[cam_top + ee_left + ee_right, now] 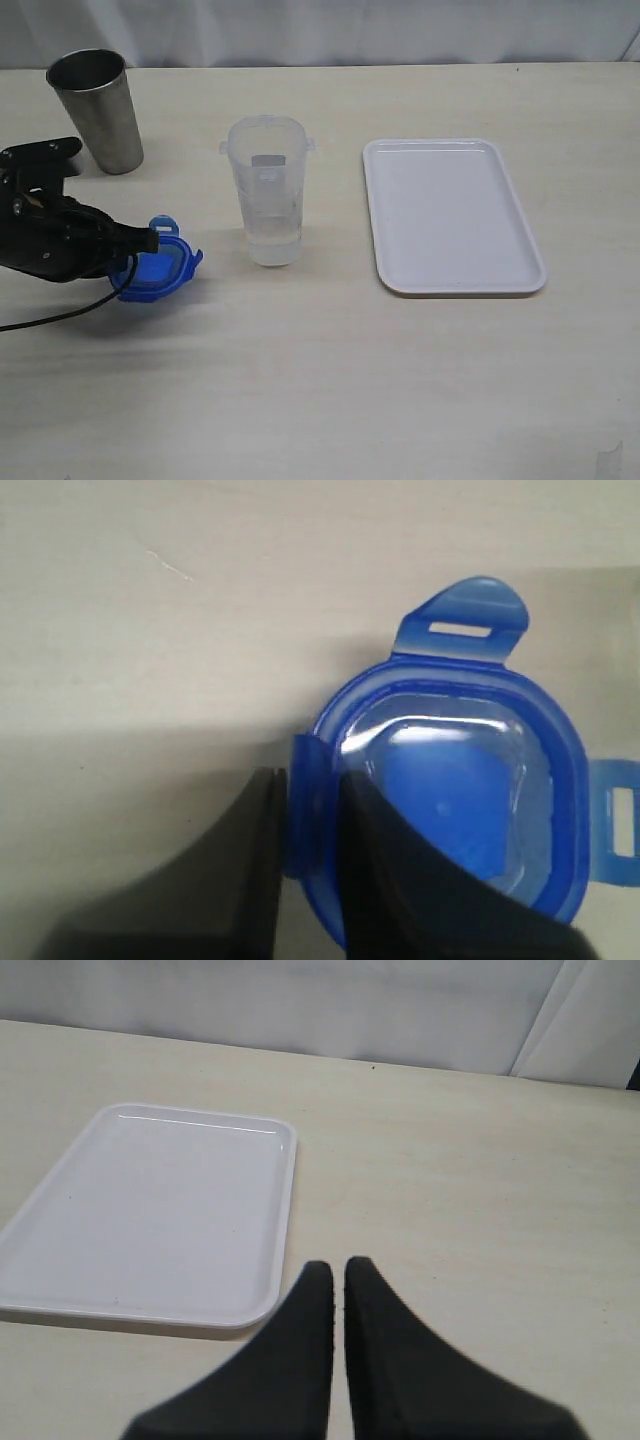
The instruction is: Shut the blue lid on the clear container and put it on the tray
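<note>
The left gripper sat closest to its wrist camera, its two black fingers drawn narrow on one edge of the small bright-blue plastic lid with snap flaps, so it had the lid by the rim alone. In the exterior view that lid sat low over the pale table, left of the tall translucent plastic container and apart from it. The flat white rectangular tray lay to the container's right, bare. A grey metal cup stood behind the left arm. The right gripper hung closed on nothing, out of the exterior view.

My judgement of the risks: a pinch on one edge could let the lid pivot or slip during the carry; splayed flaps might snag on the rim tabs; a sideways push could topple so narrow a tumbler.

No writing could be read. The lid's centre showed a darker blue square, too blurred to identify, and the container wall carried a small grey patch with nothing legible
</note>
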`<state>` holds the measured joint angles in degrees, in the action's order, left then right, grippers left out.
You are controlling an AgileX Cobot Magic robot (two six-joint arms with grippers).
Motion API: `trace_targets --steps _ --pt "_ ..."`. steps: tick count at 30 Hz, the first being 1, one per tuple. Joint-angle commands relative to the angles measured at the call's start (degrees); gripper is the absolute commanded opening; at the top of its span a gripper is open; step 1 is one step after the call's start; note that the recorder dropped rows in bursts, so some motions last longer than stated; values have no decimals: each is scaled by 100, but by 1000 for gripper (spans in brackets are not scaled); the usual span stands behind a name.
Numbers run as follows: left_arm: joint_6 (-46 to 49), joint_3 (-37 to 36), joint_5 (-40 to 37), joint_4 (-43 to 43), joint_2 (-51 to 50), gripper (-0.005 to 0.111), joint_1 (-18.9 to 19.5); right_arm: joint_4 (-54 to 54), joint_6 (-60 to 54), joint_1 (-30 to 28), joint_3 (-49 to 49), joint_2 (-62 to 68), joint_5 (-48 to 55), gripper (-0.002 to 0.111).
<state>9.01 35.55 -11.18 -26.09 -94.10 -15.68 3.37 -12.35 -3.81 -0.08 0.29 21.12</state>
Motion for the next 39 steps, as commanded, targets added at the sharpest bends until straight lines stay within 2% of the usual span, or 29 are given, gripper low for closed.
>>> trace_targets --steps 1,6,27,39 --pt "-50 -9 -246 0 -75 27 -30 46 -8 -34 8 -29 -19 4" --pt "-28 -9 -493 202 -140 30 -30 46 -8 -34 8 -29 -19 4" --pt "302 -9 -185 296 -150 29 -30 46 -8 -34 8 -29 -19 4" --pt "302 -9 -310 296 -150 29 -30 46 -8 -34 8 -29 -19 4"
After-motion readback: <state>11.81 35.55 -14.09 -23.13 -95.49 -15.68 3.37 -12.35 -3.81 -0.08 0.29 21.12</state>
